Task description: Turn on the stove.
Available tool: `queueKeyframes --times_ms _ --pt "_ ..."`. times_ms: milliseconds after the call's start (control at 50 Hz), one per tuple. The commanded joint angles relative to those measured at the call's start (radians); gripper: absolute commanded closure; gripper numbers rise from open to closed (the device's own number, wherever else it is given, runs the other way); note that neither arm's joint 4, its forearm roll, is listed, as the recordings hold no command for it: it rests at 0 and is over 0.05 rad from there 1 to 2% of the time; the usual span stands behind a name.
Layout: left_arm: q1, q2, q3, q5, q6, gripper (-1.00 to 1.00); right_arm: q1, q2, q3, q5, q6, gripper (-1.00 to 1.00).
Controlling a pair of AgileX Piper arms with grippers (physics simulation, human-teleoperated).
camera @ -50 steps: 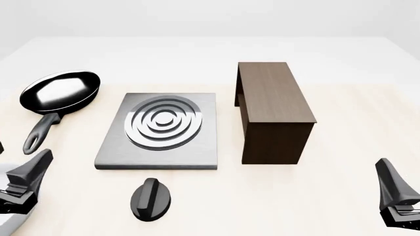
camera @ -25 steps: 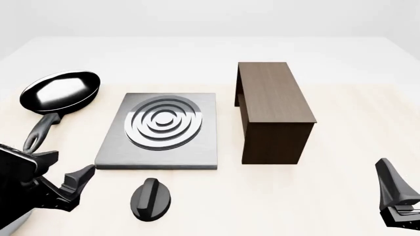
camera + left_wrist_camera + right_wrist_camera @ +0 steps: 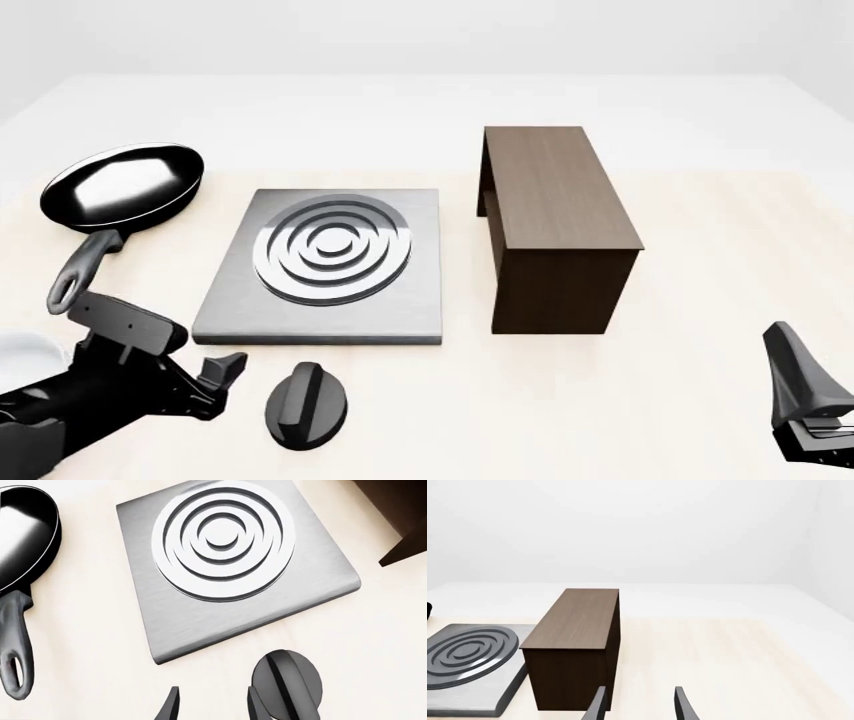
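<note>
The stove (image 3: 327, 270) is a flat grey metal slab with raised silver rings, left of the table's middle. Its black ridged knob (image 3: 308, 404) lies on the table just in front of the slab. My left gripper (image 3: 220, 385) is open and empty, low over the table, close to the knob's left side. In the left wrist view the stove (image 3: 233, 565) fills the middle, and the knob (image 3: 288, 682) sits just outside one finger of the left gripper (image 3: 212, 707); bare table shows between the fingers. My right gripper (image 3: 801, 400) is open and empty at the front right, also seen in its wrist view (image 3: 639, 705).
A shiny black frying pan (image 3: 123, 185) lies left of the stove, its handle (image 3: 78, 270) pointing toward the front. A dark brown wooden cabinet (image 3: 554, 220) stands right of the stove and shows in the right wrist view (image 3: 574, 645).
My left arm has swung in from the front left corner to the right, bringing its open gripper close beside the knob. The right arm has not moved.
</note>
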Motion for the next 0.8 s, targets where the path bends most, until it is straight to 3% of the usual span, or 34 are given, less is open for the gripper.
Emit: queueKeyframes --times_ms 20,320,800 --pt "-0.004 0.105 0.016 -0.077 -0.015 -1.0 0.0 0.0 0.0 0.0 0.0 -1.0" --pt "-0.036 0.035 0.056 -0.035 -0.018 -1.0 0.0 0.0 0.0 0.0 0.0 -1.0" --pt "-0.114 0.236 0.099 -0.21 -0.048 -1.0 0.0 0.0 0.0 0.0 -0.004 -1.0"
